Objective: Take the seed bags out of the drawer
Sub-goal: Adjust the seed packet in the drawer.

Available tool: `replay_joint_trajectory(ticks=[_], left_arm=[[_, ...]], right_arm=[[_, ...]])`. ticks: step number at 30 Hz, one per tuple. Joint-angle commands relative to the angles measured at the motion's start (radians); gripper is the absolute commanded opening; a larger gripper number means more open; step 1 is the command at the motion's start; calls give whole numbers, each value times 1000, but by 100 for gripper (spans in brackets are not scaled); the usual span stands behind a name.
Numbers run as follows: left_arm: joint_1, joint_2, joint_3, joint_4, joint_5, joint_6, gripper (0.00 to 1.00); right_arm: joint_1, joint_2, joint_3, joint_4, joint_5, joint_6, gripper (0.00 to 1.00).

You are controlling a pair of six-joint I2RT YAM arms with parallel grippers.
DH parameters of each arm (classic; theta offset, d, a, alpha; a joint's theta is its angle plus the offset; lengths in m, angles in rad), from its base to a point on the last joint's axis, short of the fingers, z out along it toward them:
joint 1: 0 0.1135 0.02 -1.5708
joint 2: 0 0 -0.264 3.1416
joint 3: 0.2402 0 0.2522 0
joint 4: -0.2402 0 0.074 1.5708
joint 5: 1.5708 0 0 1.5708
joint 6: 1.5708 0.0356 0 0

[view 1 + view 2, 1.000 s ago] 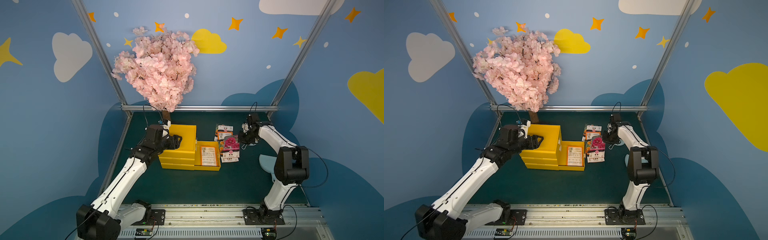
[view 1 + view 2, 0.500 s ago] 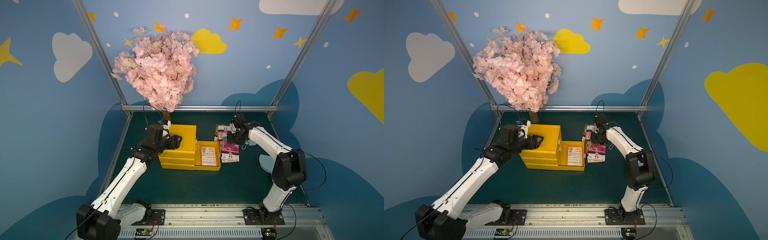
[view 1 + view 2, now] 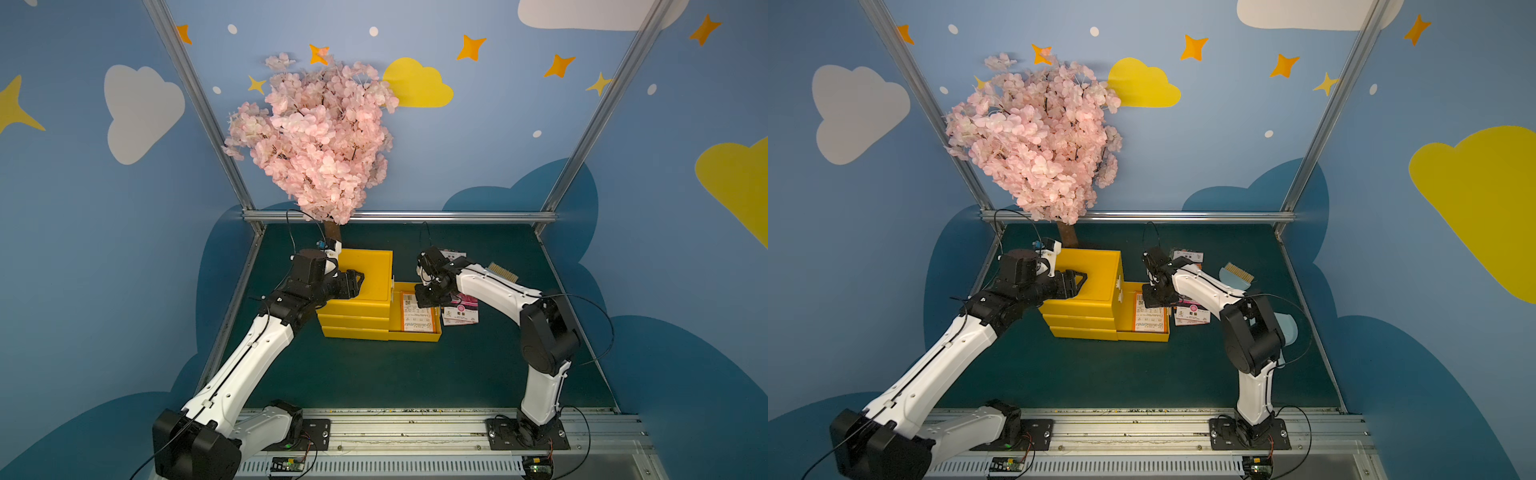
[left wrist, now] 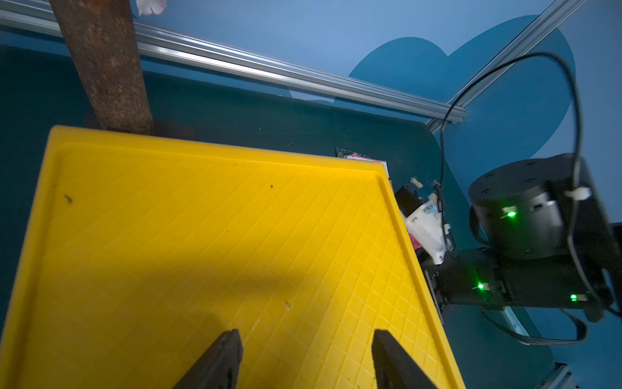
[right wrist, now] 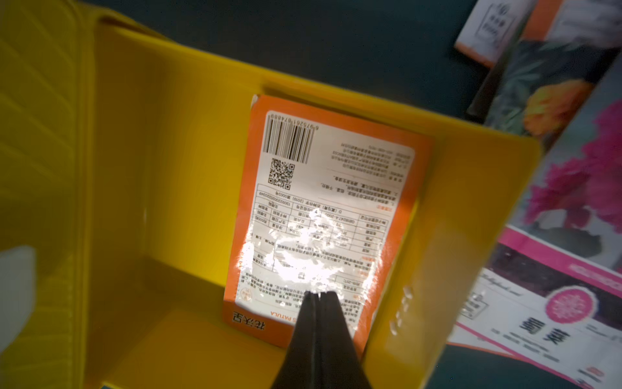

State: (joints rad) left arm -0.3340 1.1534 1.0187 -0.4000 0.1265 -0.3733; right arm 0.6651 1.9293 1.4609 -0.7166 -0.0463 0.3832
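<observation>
Swung left off bag pile (image 3: 465, 309) to over drawer (image 3: 415, 336), right jaws shut, empty.
Last seed bag (image 3: 417, 313) label-up inside; rest out on tabletop (image 3: 374, 374) just right. Left jaws half-open, empty, over cabinet (image 3: 368, 272) top, prob. steadying.

Orange seed bag (image 5: 323, 219) (white label (image 5: 340, 175)); seemingly plain-yellow drawer (image 5: 151, 202).

Glossy film on the seed bag (image 5: 323, 219), glare flaring off it; drawer (image 5: 151, 168) is smooth yellow plastic, cabinet top (image 4: 218, 235) diamond-embossed, trunk (image 4: 104, 64) rough and pitted, rail (image 4: 269, 70) brushed metal, bench (image 3: 374, 374) matt.
</observation>
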Motion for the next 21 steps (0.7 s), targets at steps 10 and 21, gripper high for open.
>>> replay_joint_trajectory(ticks=[10,21], left_arm=[[-2,61,-81,-270,13,-26,67],[-3,68,-83,-267,15,-27,67]], right_arm=[[41,134,62,30,-50,47,0],[27,165,40,207,-360,102,0]])
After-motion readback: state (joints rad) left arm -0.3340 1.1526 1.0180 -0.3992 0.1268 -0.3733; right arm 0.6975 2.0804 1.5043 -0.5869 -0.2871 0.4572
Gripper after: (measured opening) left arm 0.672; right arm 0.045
